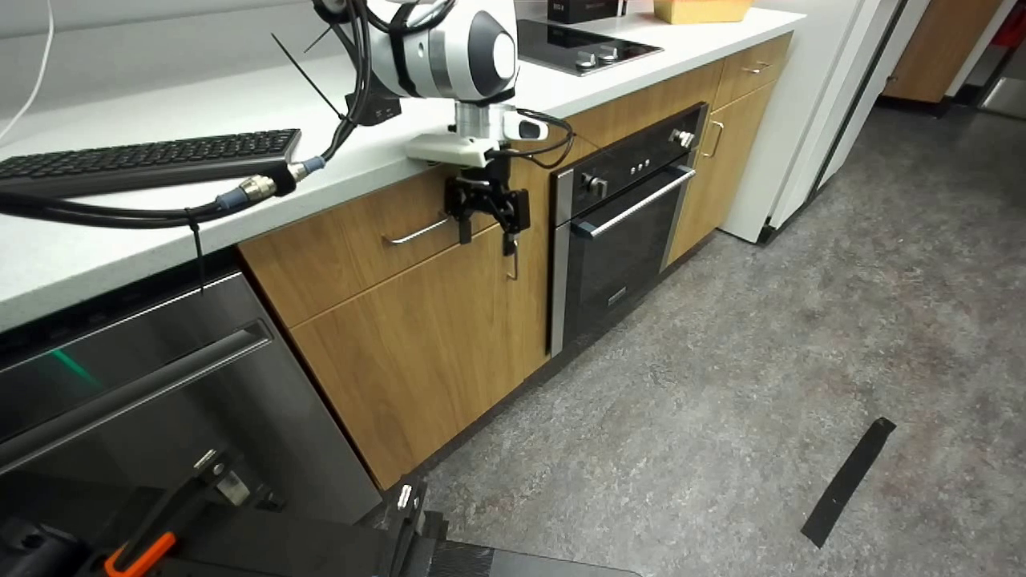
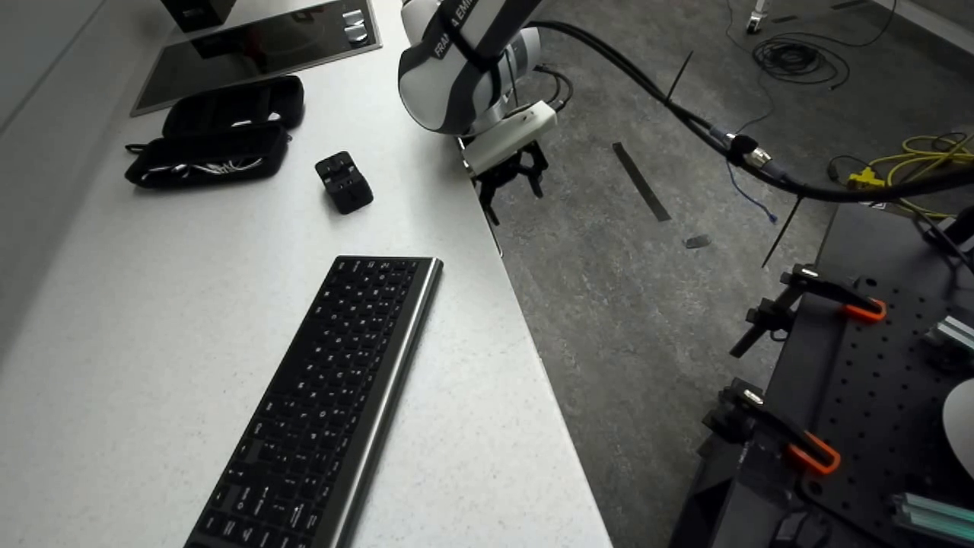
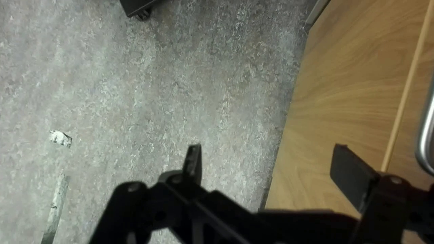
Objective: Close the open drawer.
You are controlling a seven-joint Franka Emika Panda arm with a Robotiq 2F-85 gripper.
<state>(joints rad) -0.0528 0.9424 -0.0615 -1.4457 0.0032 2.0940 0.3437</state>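
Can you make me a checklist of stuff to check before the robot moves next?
1. Drawer pushed in: ok, its front looks level with the door below.
2. Gripper empty: ok, open with nothing between its fingers.
3. Not touching the drawer handle: cannot tell, they overlap in an exterior view.
4. Oven shut: ok.
5. Keyboard out of the way: ok, it's on the counter, apart from the arm.

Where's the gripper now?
In an exterior view, the gripper hangs before the oak drawer front, right of the visible bar handle, left of the oven.
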